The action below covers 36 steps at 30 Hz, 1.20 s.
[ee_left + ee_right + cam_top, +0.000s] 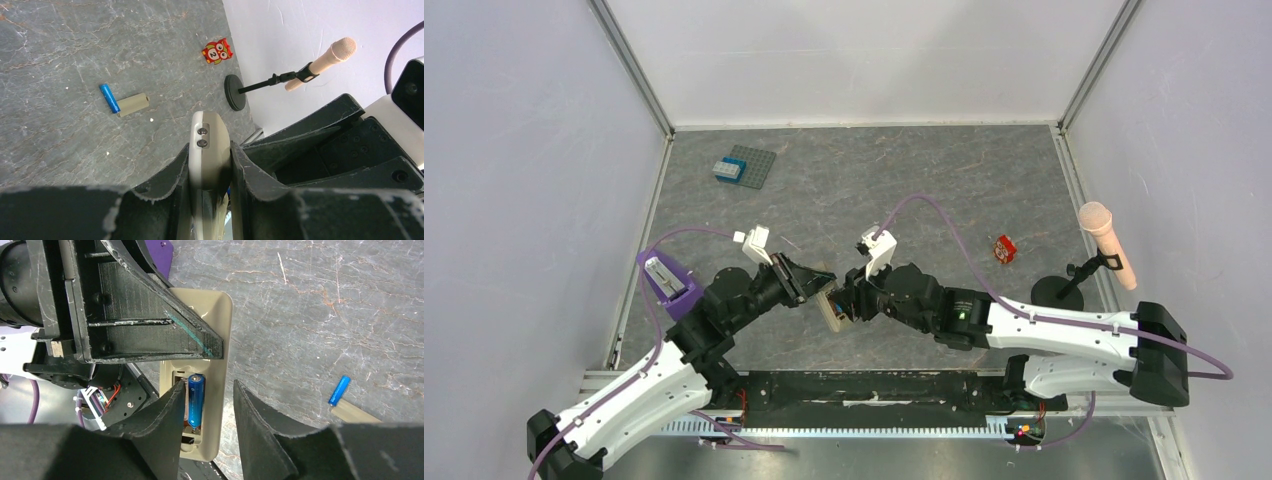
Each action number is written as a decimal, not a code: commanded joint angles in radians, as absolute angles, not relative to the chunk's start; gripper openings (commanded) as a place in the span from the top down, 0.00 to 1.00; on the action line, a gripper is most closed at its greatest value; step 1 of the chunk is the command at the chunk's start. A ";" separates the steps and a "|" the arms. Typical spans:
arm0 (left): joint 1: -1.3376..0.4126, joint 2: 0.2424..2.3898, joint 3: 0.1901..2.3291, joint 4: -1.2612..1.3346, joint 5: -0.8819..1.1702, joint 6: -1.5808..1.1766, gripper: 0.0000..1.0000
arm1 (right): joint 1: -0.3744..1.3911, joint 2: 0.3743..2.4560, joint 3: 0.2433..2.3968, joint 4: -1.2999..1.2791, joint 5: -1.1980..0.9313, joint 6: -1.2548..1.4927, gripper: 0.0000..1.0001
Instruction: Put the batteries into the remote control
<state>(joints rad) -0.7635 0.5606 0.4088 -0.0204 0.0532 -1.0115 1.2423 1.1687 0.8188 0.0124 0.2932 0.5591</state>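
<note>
Our left hand (210,150) clamps the remote control (218,380) on edge over the table (50,60). The right hand (209,385), fingers apart and gripping nothing, straddles the seated battery (196,400). We judge this cell needs pressing flat against its contacts. The second battery (108,97) lies against the battery cover (133,104). The owl tile (217,51) and the microphone (320,57) sit well clear.

the one readable mark is the digit "2", dark on a pale round patch on the belly of a small red owl figure (217,51) lying on the counter (60,60), in the left wrist view. from the top camera the same figure is too small to read.
</note>
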 commanded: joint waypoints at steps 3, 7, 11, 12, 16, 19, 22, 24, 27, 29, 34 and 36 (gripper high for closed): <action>-0.762 0.569 0.459 0.005 0.038 -0.974 0.98 | 1.258 1.203 0.873 0.018 0.327 0.507 0.62; -0.762 0.575 0.460 0.005 0.037 -0.971 0.98 | 1.259 1.209 0.873 0.012 0.342 0.513 0.75; -0.762 0.575 0.456 -0.020 0.026 -0.968 0.98 | 1.259 1.188 0.862 0.012 0.369 0.533 0.81; -0.762 0.575 0.453 -0.024 0.022 -0.968 0.98 | 1.259 1.181 0.857 0.016 0.380 0.539 0.82; -0.762 0.575 0.444 -0.026 0.018 -0.967 0.98 | 1.260 1.147 0.834 0.031 0.403 0.558 0.86; -0.762 0.571 0.437 -0.028 0.014 -0.963 0.98 | 1.259 1.116 0.816 0.052 0.407 0.571 0.89; -0.762 0.566 0.434 -0.028 0.011 -0.956 0.98 | 1.259 1.088 0.793 0.084 0.389 0.566 0.90; -0.762 0.565 0.432 -0.028 -0.005 -0.949 0.98 | 1.259 1.071 0.777 0.116 0.359 0.542 0.91; -0.762 0.563 0.429 -0.026 -0.005 -0.935 0.98 | 1.259 1.045 0.743 0.167 0.283 0.492 0.93; -0.762 0.558 0.428 -0.022 -0.004 -0.927 0.98 | 1.259 1.017 0.702 0.232 0.197 0.442 0.93; -0.762 0.546 0.421 -0.014 -0.004 -0.910 0.98 | 1.259 0.913 0.575 0.446 -0.124 0.284 0.93; -0.762 0.545 0.419 -0.012 -0.005 -0.907 0.98 | 1.259 0.884 0.557 0.479 -0.204 0.230 0.92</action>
